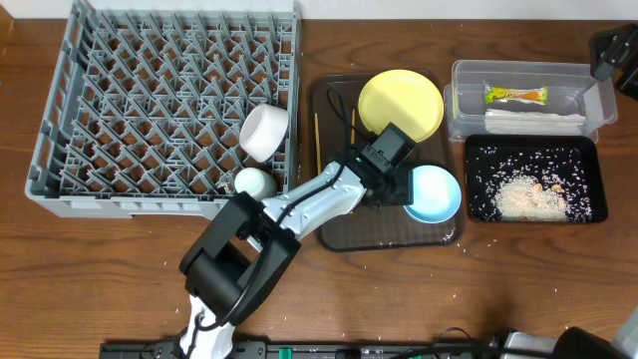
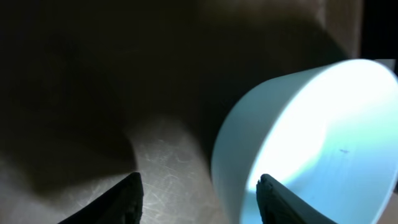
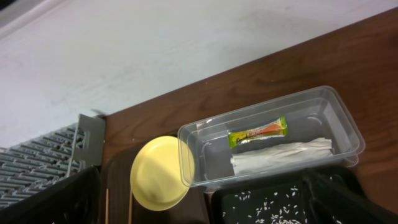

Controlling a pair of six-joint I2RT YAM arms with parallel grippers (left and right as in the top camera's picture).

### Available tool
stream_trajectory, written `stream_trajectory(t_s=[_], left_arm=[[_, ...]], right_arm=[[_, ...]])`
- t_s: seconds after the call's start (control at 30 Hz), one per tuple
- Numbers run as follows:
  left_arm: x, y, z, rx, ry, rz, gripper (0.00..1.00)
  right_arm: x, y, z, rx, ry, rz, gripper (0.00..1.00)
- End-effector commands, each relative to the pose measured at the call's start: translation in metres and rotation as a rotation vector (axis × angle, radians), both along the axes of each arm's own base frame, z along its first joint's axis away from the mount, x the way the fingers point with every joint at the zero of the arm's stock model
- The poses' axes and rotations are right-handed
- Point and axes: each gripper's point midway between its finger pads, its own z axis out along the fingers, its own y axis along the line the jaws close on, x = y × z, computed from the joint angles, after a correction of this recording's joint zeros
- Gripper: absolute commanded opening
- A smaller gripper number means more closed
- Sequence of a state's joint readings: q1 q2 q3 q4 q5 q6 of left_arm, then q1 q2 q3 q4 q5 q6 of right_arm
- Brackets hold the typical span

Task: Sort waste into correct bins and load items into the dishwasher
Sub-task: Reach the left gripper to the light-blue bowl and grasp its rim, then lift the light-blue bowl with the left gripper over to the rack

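Note:
The light-blue bowl (image 1: 437, 193) sits on the brown serving tray (image 1: 339, 224). My left gripper (image 1: 403, 186) is open at its left rim. In the left wrist view the gripper (image 2: 200, 196) straddles the bowl (image 2: 311, 143) wall, one finger inside and one outside. The yellow plate (image 1: 400, 105) and two chopsticks (image 1: 317, 140) lie on the same tray. The white bowl (image 1: 264, 132) and small white cup (image 1: 255, 182) are in the grey rack (image 1: 150, 100). The wrapper (image 1: 515, 95) and white paper (image 1: 533, 122) lie in the clear tub (image 1: 598, 100). Rice (image 1: 528, 197) lies in the black tray (image 1: 478, 150). My right gripper (image 3: 199, 205) is open and empty, high up.
The right arm (image 1: 613, 55) is at the far right edge, above the clear tub. The right wrist view shows the plate (image 3: 158, 174), tub (image 3: 214, 158), wrapper (image 3: 258, 132), paper (image 3: 283, 155) and rack corner (image 3: 43, 158). Bare wood lies along the front.

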State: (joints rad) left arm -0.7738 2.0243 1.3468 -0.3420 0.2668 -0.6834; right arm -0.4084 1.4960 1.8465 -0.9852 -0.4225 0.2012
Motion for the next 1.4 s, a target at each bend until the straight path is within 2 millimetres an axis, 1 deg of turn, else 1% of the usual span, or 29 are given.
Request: stream_trajectory(t_s=[0.0, 0.1, 0.17, 0.23, 0.33, 0.37, 0.5, 0.53, 0.57, 0.6, 0.67, 0.77, 0.9, 0.93, 1.0, 1.07, 1.1, 1.13, 1.17, 1.27, 1.3, 1.37], left_arm=[[0.005, -0.004, 0.002, -0.023, -0.003, -0.009, 0.57], [0.010, -0.006, -0.004, -0.021, -0.002, -0.012, 0.57], [0.013, -0.013, -0.010, -0.039, 0.012, -0.056, 0.57], [0.020, -0.014, -0.017, -0.032, 0.006, -0.083, 0.57], [0.020, -0.020, -0.022, -0.051, 0.014, -0.133, 0.55], [0.020, -0.019, -0.023, -0.045, 0.014, -0.131, 0.50], [0.020, -0.016, -0.024, -0.031, 0.011, -0.128, 0.21], [0.020, -0.014, -0.026, -0.021, 0.012, -0.124, 0.19], [0.020, -0.011, -0.027, -0.009, 0.016, -0.119, 0.09], [0.021, -0.009, -0.027, -0.004, 0.019, -0.115, 0.08], [0.021, -0.002, -0.029, 0.009, 0.037, -0.104, 0.07], [0.024, 0.008, -0.024, 0.018, 0.049, -0.083, 0.07], [0.034, 0.026, 0.004, 0.038, 0.000, -0.068, 0.07], [0.041, 0.039, 0.018, 0.080, -0.048, -0.059, 0.07], [0.052, 0.063, 0.040, 0.167, -0.140, -0.044, 0.07], [0.068, 0.097, 0.067, 0.299, -0.262, -0.006, 0.07], [0.082, 0.124, 0.092, 0.405, -0.370, 0.037, 0.08], [0.089, 0.138, 0.107, 0.458, -0.428, 0.057, 0.08], [0.098, 0.156, 0.127, 0.518, -0.498, 0.096, 0.08], [0.120, 0.204, 0.173, 0.686, -0.654, 0.189, 0.07], [0.128, 0.221, 0.185, 0.748, -0.695, 0.227, 0.07], [0.141, 0.249, 0.204, 0.848, -0.753, 0.293, 0.07]], right_arm=[[0.000, -0.002, -0.003, 0.020, 0.008, -0.007, 0.99], [0.000, -0.002, -0.003, 0.020, 0.008, -0.007, 0.99], [0.000, -0.002, -0.003, 0.019, 0.007, -0.007, 0.99], [0.000, -0.002, -0.003, 0.020, 0.008, -0.007, 0.99], [0.000, -0.002, -0.003, 0.020, 0.008, -0.007, 0.99], [0.000, -0.002, -0.003, 0.020, 0.008, -0.007, 0.99], [0.000, -0.002, -0.003, 0.020, 0.008, -0.007, 0.99], [0.000, -0.002, -0.003, 0.020, 0.008, -0.007, 0.99], [0.000, -0.002, -0.003, 0.020, 0.008, -0.007, 0.99], [0.000, -0.002, -0.003, 0.020, 0.008, -0.007, 0.99], [0.000, -0.002, -0.003, 0.020, 0.008, -0.007, 0.99], [0.000, -0.002, -0.003, 0.020, 0.008, -0.007, 0.99], [0.000, -0.002, -0.003, 0.020, 0.008, -0.007, 0.99], [0.000, -0.002, -0.003, 0.020, 0.008, -0.007, 0.99], [0.000, -0.002, -0.003, 0.020, 0.008, -0.007, 0.99], [0.000, -0.002, -0.003, 0.020, 0.008, -0.007, 0.99], [0.000, -0.002, -0.003, 0.020, 0.008, -0.007, 0.99], [0.000, -0.002, -0.003, 0.020, 0.008, -0.007, 0.99], [0.000, -0.002, -0.003, 0.020, 0.008, -0.007, 0.99], [0.000, -0.002, -0.003, 0.020, 0.008, -0.007, 0.99], [0.000, -0.002, -0.003, 0.020, 0.008, -0.007, 0.99], [0.000, -0.002, -0.003, 0.020, 0.008, -0.007, 0.99]])
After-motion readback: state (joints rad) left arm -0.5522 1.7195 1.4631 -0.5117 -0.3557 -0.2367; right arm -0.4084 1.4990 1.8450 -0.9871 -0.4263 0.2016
